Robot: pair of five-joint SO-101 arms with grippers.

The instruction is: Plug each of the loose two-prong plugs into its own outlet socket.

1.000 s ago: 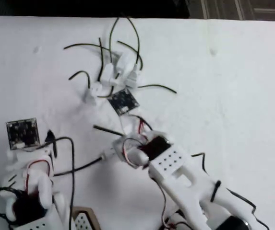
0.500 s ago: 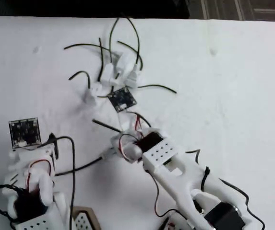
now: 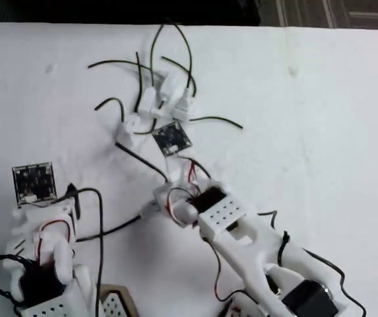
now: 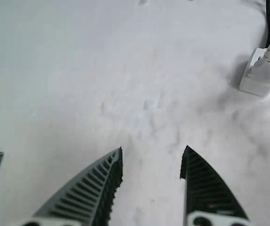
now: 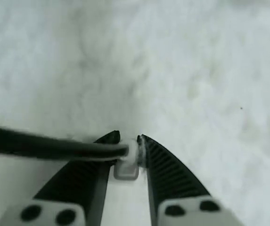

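**Two-prong plug** [image 5: 125, 165]: white and small, gripped between the fingers of the right tool [image 5: 130, 140]. The tool was clenched on the plug's body just behind the fingertips and held low over the counter [image 5: 196, 70]. The prongs could not be made out, nor could it be told whether the plug touched the surface.

**Black cord** [image 3: 142, 162]: attached to the held plug. It ran from the front of the right arm [image 3: 241, 231] diagonally across the counter. Its far end lay just beside the nearest white piece of the cluster.

**Cluster of white plugs and sockets** [image 3: 162, 99]: several pieces lay close together at the far middle of the counter, with black cords curling outward on all sides. From the high view it could not be told which plugs were seated.

**Socket block** [image 4: 253, 82]: white, lying on the counter. A seated plug [image 4: 267, 63] was pushed into it, with a black cord leading off from that plug. The block was well apart from the left tool [image 4: 153, 150].

**Left tool**: released, with its fingers spread and nothing between them, above bare counter.

**Right arm**: white, lying from the near right edge toward the counter's middle. A dark square board [image 3: 171, 137] sat at its front, between the arm and the cluster.

**Left arm** [image 3: 43, 257]: white, at the near left corner, with a second dark board [image 3: 33, 181] at its front.
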